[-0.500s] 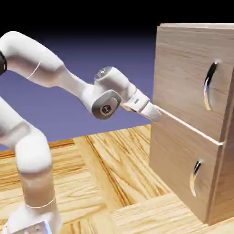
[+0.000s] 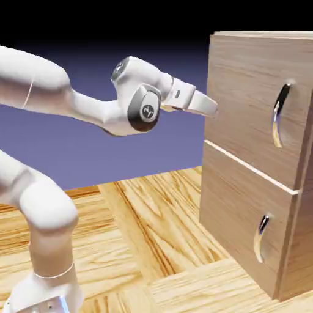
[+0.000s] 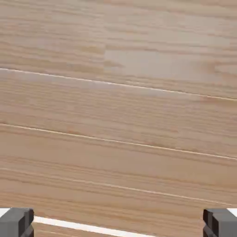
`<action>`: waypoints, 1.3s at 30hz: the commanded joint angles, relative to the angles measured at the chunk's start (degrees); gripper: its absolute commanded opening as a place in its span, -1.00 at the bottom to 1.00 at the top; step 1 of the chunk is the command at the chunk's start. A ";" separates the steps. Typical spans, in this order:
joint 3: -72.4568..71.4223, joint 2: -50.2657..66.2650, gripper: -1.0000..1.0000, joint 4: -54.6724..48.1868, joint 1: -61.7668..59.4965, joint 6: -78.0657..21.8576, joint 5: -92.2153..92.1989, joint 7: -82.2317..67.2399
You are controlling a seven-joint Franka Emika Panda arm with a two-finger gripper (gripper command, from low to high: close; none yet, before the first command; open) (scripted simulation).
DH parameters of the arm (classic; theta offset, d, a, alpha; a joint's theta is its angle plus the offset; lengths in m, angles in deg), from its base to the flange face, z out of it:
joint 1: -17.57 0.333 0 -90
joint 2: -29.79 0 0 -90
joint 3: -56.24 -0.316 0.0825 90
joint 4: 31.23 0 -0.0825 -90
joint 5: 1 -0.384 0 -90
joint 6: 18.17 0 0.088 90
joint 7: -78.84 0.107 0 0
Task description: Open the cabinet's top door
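The light-wood cabinet [image 2: 304, 202] stands at the exterior view's right. Its top door [image 2: 241, 125] is flush and carries a long curved silver handle [image 2: 279, 116] near its right side. My gripper [image 2: 213, 106] points at the door's left edge, level with the lower middle of the panel and well left of the handle. In the hand view, wood grain [image 3: 118, 106] fills the picture. The two grey fingertips [image 3: 16, 223] sit far apart at the bottom corners, so the gripper [image 3: 118, 224] is open with nothing between them.
Below the top door, the lower panel [image 2: 235, 211] has a shorter silver handle [image 2: 261, 237]. A seam [image 2: 250, 169] separates the two panels. The wooden table [image 2: 153, 244] stretches out under the arm, and the arm's base rises at the lower left.
The hand has risen from the seam between the two panels to the lower middle of the top door. The forearm and wrist lifted with it. The door has not moved.
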 commanded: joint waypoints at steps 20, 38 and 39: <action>25.77 -14.59 0.00 -11.41 21.07 -1.35 49.84 27.32; 48.01 -27.19 0.00 -21.25 39.24 -2.51 92.85 50.89; 48.01 -27.19 0.00 -21.25 39.24 -2.51 92.85 50.89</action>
